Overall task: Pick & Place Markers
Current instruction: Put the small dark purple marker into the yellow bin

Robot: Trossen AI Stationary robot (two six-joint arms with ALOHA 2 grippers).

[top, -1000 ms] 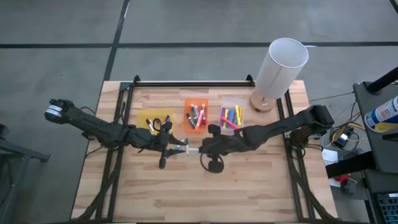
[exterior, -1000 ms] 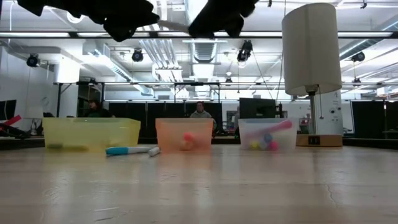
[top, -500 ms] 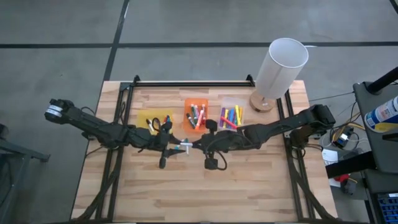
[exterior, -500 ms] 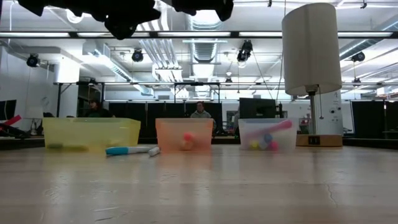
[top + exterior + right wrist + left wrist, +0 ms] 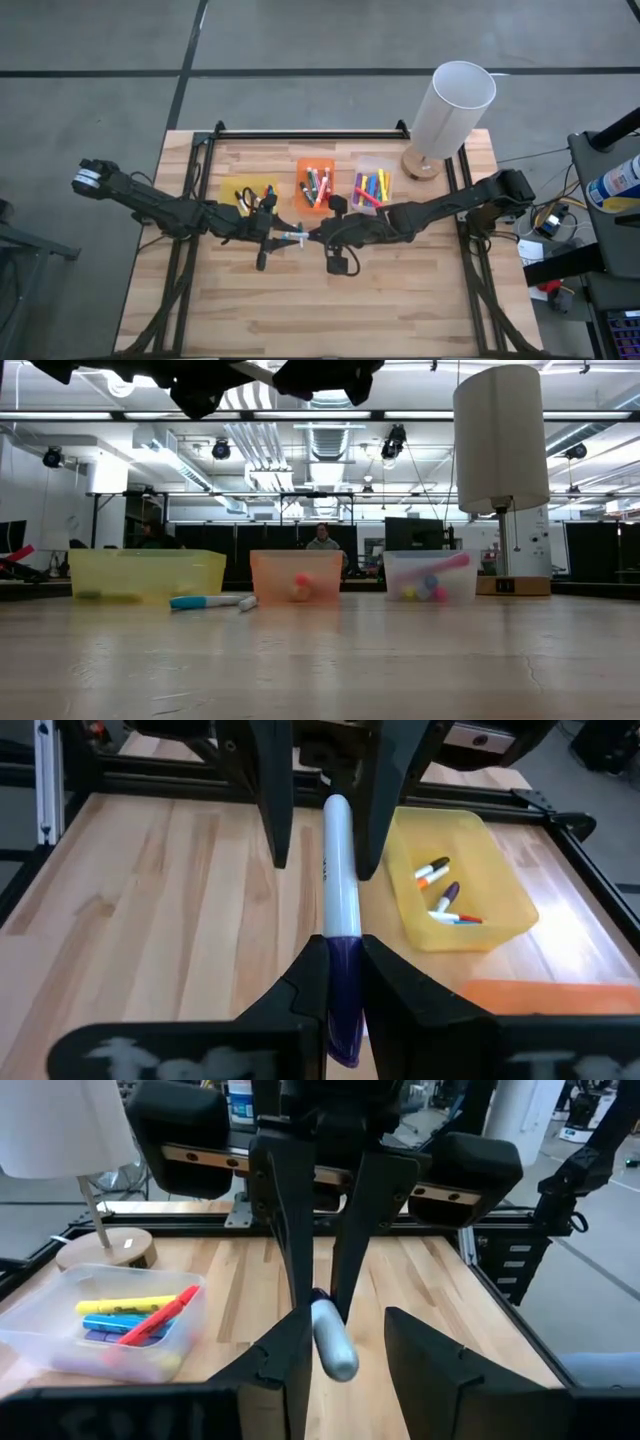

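Observation:
A white-barrelled marker (image 5: 338, 870) with a purple cap is held level above the table in my shut right gripper (image 5: 342, 948), near the table's middle (image 5: 318, 237). My left gripper (image 5: 348, 1322) is open (image 5: 272, 236). Its fingers stand on either side of the marker's white free end (image 5: 332, 1345), with a gap showing on one side. Another marker (image 5: 205, 601), teal and white, lies flat on the table in front of the yellow bin. My right gripper pinches the marker's purple cap end (image 5: 343, 942) between its two fingers. It comes slanting down from the table's right, with the marker running on out past the fingertips. The marker is lifted clear and level, its white barrel pointing toward the table's left.
Three bins stand in a row toward the far edge: yellow (image 5: 250, 192) with a few markers, orange (image 5: 315, 183) and clear (image 5: 372, 185) with several each. A white-shaded lamp (image 5: 450, 105) stands at the far right corner. The near half of the table is bare wood.
My right gripper has moved toward the table's left and slightly up, carrying the marker, so its white end now sits between my left gripper's fingers. The left arm has stayed about where it was.

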